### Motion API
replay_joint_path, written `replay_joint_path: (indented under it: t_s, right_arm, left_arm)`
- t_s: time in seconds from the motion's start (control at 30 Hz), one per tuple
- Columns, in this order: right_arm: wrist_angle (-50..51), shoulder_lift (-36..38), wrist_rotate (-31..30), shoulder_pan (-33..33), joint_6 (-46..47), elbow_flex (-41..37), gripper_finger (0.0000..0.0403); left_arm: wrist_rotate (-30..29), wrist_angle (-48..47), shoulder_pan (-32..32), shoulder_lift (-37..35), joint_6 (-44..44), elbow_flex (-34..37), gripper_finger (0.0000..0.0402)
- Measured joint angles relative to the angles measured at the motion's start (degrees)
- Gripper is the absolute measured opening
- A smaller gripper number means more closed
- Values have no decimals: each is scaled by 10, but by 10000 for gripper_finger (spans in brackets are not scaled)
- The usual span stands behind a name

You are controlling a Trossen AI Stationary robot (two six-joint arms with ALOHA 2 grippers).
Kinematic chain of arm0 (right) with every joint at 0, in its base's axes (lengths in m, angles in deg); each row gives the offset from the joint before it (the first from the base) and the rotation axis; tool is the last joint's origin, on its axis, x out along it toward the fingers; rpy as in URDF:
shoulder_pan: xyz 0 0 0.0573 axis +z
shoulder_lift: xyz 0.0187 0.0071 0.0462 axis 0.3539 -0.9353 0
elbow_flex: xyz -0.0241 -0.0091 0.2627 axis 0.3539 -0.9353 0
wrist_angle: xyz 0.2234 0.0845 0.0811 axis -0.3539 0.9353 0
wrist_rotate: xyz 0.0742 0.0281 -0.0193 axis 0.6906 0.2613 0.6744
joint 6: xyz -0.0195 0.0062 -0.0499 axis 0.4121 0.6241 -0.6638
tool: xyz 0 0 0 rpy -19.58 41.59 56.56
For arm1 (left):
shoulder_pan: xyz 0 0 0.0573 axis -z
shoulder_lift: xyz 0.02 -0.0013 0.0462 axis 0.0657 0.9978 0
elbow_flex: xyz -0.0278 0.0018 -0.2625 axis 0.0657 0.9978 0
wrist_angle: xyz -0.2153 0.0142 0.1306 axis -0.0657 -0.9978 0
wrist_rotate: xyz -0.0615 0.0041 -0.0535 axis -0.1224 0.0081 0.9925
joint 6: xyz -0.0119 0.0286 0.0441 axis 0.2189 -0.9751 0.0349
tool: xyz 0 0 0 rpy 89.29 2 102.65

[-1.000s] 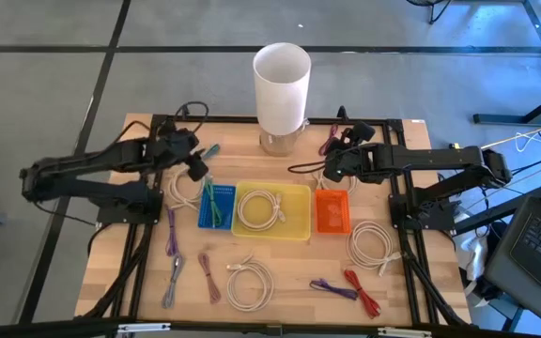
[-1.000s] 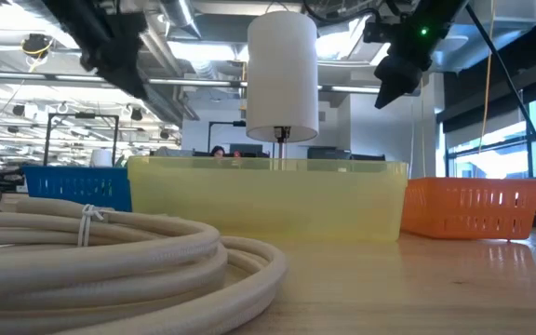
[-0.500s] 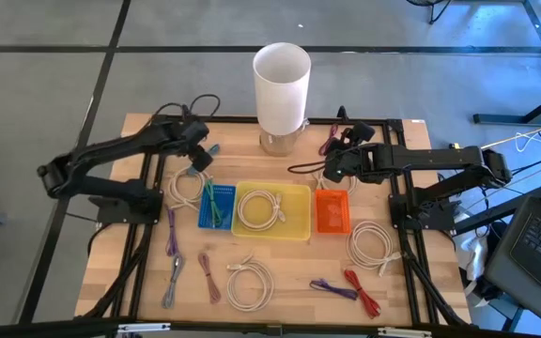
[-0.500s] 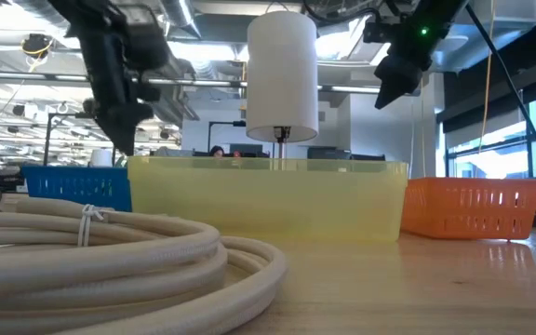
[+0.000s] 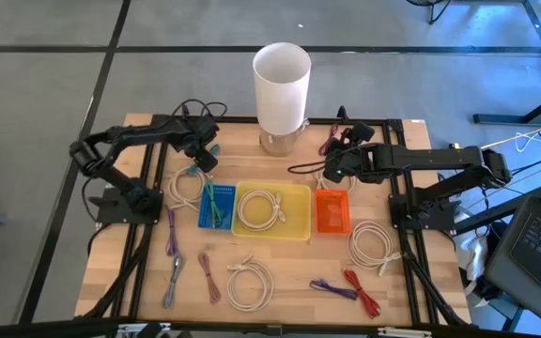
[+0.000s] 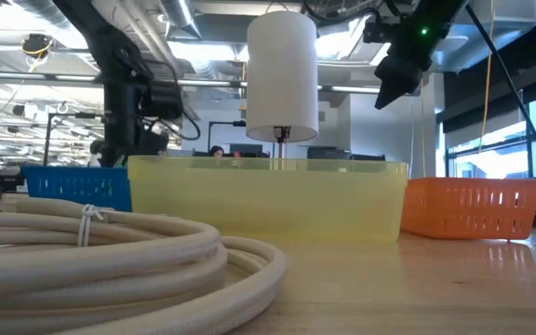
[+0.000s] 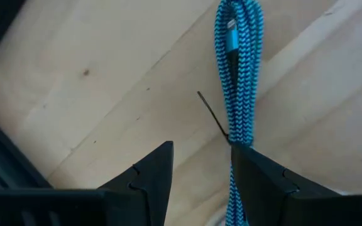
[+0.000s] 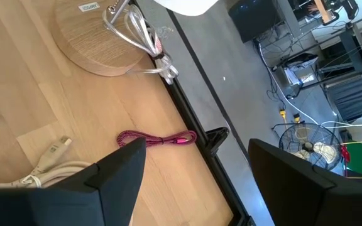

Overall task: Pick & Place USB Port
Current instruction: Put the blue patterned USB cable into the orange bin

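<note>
Loose cables (image 5: 250, 283): white, purple and red bundles lie on the near part of the table (image 5: 289, 296), apart from the bins — unsorted, by my reading.
Bins: blue bin (image 5: 217, 207), yellow bin (image 5: 272, 210) and orange bin (image 5: 332, 211) stand side by side at mid-table; green cables in the blue one and a white coil in the yellow suggest sorting by kind.
Left gripper (image 5: 201, 156): hangs over the teal braided cable (image 7: 237, 69), jaws spread, one finger (image 7: 263, 182) overlapping the bundle's lower end — lined up for a grasp, I judge, not yet pinching.
Teal braided cable: flat on the wood beyond the blue bin, near the table's left far side.
Right gripper (image 5: 331, 169): waits beyond the orange bin, jaws spread, empty.
Pink cable (image 8: 158, 139): lies near the far edge by the lamp base (image 8: 102, 37).
</note>
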State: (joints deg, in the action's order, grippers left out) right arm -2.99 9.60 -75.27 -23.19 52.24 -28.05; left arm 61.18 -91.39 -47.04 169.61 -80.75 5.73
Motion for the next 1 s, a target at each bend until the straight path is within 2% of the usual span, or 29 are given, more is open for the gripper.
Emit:
replay_joint_path:
  t_s: [0.33, 0.6, 0.77, 0.83, 1.0]
  right_arm:
    - [0, 0, 0, 0, 0, 0, 283]
    - [0, 0, 0, 0, 1, 0, 283]
    - [0, 0, 0, 0, 1, 0, 283]
    - [0, 0, 0, 0, 2, 0, 283]
    - [-3, 0, 0, 0, 2, 0, 283]
  left_arm:
    - [72, 20, -5, 50, -25, 0, 157]
    - [64, 1, -7, 1, -64, -16, 157]
    - [76, -66, -6, -20, -133, -37, 157]
    - [69, -78, -7, -23, -108, -38, 157]
    - [74, -76, -23, -23, 15, -38, 157]
